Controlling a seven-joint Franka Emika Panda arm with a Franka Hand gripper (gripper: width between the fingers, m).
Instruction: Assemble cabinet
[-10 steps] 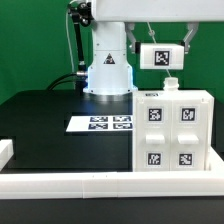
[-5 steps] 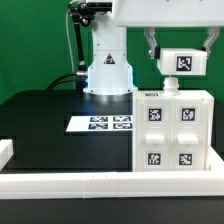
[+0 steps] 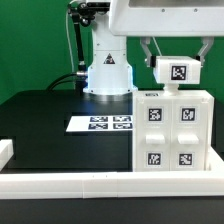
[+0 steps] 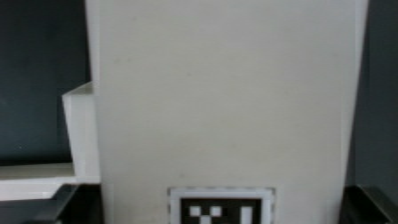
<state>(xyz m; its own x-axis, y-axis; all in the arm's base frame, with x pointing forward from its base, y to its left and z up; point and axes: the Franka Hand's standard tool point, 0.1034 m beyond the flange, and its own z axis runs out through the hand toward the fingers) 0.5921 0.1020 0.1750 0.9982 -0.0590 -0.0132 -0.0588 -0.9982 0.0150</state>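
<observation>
exterior view, boxy white cabinet (image 3: 172, 130), square-tagged block (image 3: 176, 71)

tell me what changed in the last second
The end effector, gripping the white tagged block, carried it toward the exterior view's right and then lower, close above the cabinet. The cabinet and the marker board stayed put.

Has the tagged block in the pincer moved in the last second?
Yes. The tagged block has gone toward the exterior view's right and down, closer to the cabinet top.
</observation>
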